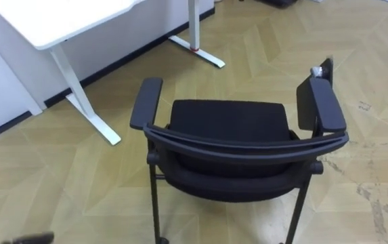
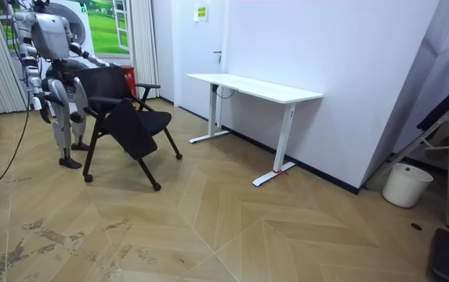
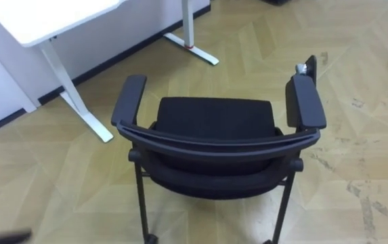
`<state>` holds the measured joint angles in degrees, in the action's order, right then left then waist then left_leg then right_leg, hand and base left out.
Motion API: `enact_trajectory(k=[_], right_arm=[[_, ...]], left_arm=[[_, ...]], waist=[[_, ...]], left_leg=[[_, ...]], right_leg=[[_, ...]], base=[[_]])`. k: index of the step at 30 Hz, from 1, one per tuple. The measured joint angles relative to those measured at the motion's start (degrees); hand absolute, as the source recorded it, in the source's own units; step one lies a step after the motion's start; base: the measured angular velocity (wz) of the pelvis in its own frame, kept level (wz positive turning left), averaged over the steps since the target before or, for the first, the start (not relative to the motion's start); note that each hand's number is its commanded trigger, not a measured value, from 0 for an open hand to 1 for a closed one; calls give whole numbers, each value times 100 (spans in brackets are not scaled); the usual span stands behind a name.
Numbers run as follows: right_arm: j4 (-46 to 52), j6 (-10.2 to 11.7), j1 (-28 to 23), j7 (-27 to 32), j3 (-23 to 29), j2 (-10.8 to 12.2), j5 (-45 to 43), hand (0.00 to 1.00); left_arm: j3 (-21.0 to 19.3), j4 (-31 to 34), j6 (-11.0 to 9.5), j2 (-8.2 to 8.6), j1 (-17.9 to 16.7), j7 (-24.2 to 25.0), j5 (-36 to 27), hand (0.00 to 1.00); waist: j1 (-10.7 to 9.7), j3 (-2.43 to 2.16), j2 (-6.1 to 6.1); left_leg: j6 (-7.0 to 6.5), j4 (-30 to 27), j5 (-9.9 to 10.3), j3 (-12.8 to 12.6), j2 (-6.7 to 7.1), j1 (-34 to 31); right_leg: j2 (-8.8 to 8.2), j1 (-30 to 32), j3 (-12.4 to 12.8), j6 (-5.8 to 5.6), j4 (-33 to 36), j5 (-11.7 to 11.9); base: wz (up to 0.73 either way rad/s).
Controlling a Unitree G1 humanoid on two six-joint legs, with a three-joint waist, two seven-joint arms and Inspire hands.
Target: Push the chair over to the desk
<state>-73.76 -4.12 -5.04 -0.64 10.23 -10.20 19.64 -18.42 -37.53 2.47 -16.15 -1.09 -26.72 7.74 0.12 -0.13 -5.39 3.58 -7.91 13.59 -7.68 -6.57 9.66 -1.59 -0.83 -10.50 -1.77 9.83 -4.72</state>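
Observation:
A black chair [image 1: 229,135] with two padded armrests stands right below me on the wood floor. Its curved backrest is nearest me and the seat faces away, towards the white desk. In the room view I stand close behind the chair [image 2: 126,117], at that view's left. A dark sliver at the lower left edge of the eye views looks like my left hand [image 1: 31,239], clear of the chair. My right hand [image 2: 44,107] hangs low by my side, too small to read.
A white desk [image 1: 51,27] on white legs stands ahead on the left against the wall; its foot [image 1: 197,51] lies beyond the chair. Open floor [image 2: 232,219] stretches between chair and desk. A white bin [image 2: 406,184] stands far off by the wall.

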Motion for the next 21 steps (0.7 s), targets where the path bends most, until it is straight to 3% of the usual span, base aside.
enact_trajectory(k=[4,6,9,14,17,21], right_arm=[[-11,60,19,-115,-1,-119,-90,0],[-10,59,31,-150,2,-159,-85,0],[-11,38,84,-153,-12,-158,-18,0],[-256,26,240,-249,-11,-165,-18,0],[-255,22,241,-313,-12,-166,16,0],[-255,34,238,-308,-85,-162,70,0]], left_arm=[[157,788,86,-206,208,226,923,0],[344,1458,243,-285,200,554,1763,0],[651,2164,427,-318,202,1006,2411,0],[1265,2956,773,-404,205,1886,3199,0],[1513,3177,976,-424,222,2338,3773,0],[1860,3637,1204,-488,279,3004,4096,0]], waist=[[-115,0,-159],[-153,4,-219],[-199,10,-217],[-444,63,-123],[-527,59,-131],[-618,57,-132]], left_leg=[[-1,5,-1,10,14,2],[-4,4,-3,-6,20,3],[-5,7,-5,-13,31,1],[-6,5,-5,12,45,-45],[-6,-30,-6,30,45,-123],[-6,-74,-6,53,39,-137]], right_leg=[[-16,2,-3,-22,-8,-14],[-15,24,40,-31,-8,-22],[-20,27,53,-39,-21,-29],[-24,45,107,-58,-19,-70],[-22,98,118,-57,-31,-73],[-21,82,111,-48,-28,-80]], base=[[0],[-9],[-3],[4],[2],[1]])
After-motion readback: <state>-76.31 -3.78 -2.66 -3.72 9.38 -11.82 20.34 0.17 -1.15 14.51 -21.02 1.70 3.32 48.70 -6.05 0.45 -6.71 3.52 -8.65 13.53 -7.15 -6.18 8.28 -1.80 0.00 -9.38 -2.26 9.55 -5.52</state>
